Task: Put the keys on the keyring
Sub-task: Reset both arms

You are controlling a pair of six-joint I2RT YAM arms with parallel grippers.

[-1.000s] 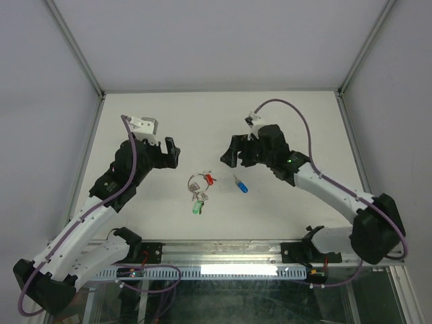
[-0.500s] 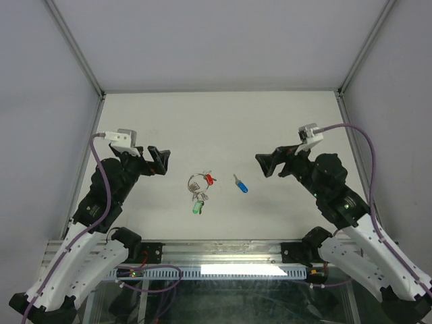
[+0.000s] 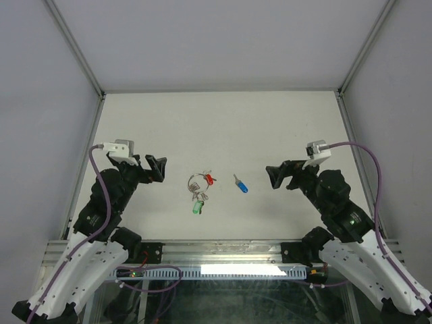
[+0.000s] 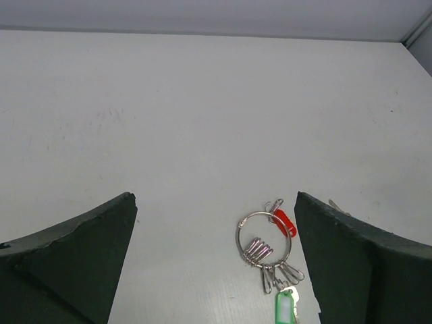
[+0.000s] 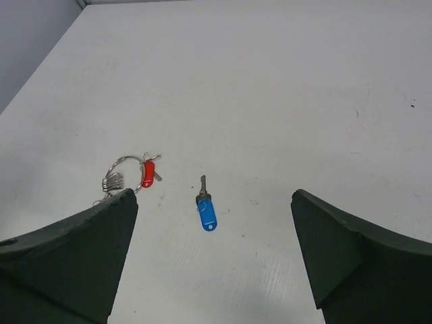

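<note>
Left gripper (image 3: pixel 159 169) and right gripper (image 3: pixel 273 177) hang wide open, empty; thin silver wire keyring (image 4: pixel 257 248) lies between them, red plastic-headed key (image 4: pixel 284 222) and green plastic-headed key (image 4: pixel 285 308) at it; blue plastic-headed key (image 5: pixel 207 212) lies apart, judged outstanding; next move calls for a fine pinch on it.

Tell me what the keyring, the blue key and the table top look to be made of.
The keyring: thin bright wire with silvery clips, glinting, so likely steel or similar metal. The blue key: glossy blue head, probably plastic; grey shaft, seemingly metal. The table top: matte off-white, faintly scuffed; laminate or painted board, unclear which.
</note>
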